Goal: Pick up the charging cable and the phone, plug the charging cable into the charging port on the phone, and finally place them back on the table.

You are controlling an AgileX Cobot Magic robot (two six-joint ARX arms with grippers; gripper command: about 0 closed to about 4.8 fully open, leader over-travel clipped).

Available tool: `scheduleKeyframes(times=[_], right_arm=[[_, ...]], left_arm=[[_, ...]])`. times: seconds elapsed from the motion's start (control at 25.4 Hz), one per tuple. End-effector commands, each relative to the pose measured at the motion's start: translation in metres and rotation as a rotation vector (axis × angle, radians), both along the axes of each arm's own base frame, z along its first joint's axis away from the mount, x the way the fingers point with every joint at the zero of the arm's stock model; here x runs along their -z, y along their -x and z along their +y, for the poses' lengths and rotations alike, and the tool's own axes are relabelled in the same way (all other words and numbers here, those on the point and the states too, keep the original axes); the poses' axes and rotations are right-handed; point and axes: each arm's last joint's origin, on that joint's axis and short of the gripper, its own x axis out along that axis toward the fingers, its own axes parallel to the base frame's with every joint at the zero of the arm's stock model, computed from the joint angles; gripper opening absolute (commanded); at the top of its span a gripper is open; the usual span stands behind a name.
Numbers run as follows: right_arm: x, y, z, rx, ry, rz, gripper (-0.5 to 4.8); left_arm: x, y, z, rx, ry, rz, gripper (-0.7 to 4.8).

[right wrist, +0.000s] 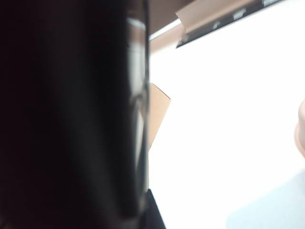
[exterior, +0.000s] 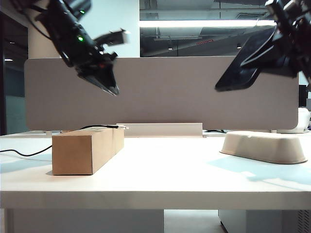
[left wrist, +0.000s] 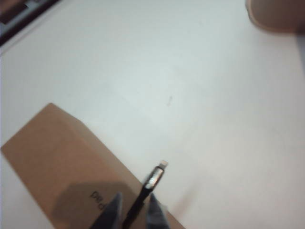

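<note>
The black charging cable (exterior: 97, 127) lies along the top of the cardboard box (exterior: 87, 148), its plug (exterior: 119, 126) at the box's far end. My left gripper (exterior: 111, 87) hangs well above it, tilted down and open. In the left wrist view the cable (left wrist: 155, 179) shows in the gap between the two fingers (left wrist: 112, 212), not touching them. My right gripper (exterior: 284, 51) is raised at the upper right, shut on the black phone (exterior: 240, 73), which slants down to the left. The phone (right wrist: 71, 114) fills about the left half of the right wrist view. The charging port is too small to make out.
The white table (exterior: 165, 170) carries the box on the left and an off-white pulp tray (exterior: 265, 145) on the right. A grey divider panel (exterior: 165, 92) stands along the back. The cable's slack trails off the left edge.
</note>
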Motion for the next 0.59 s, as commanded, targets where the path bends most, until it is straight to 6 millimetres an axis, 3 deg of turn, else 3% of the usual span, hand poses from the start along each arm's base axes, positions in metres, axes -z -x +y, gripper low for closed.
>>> scheduleKeyframes(times=[0.04, 0.28, 0.59], right_arm=[[-0.016, 0.010, -0.001, -0.011, 0.027, -0.067, -0.03], [-0.024, 0.019, -0.002, -0.016, 0.067, -0.111, -0.03], [-0.023, 0.021, -0.003, -0.017, 0.079, -0.087, -0.03]], left_arm=[[0.012, -0.002, -0.018, 0.066, -0.195, -0.040, 1.71], [0.033, 0.000, -0.043, 0.178, -0.375, -0.082, 1.91], [0.049, -0.006, -0.047, 0.189, -0.447, -0.086, 1.91]])
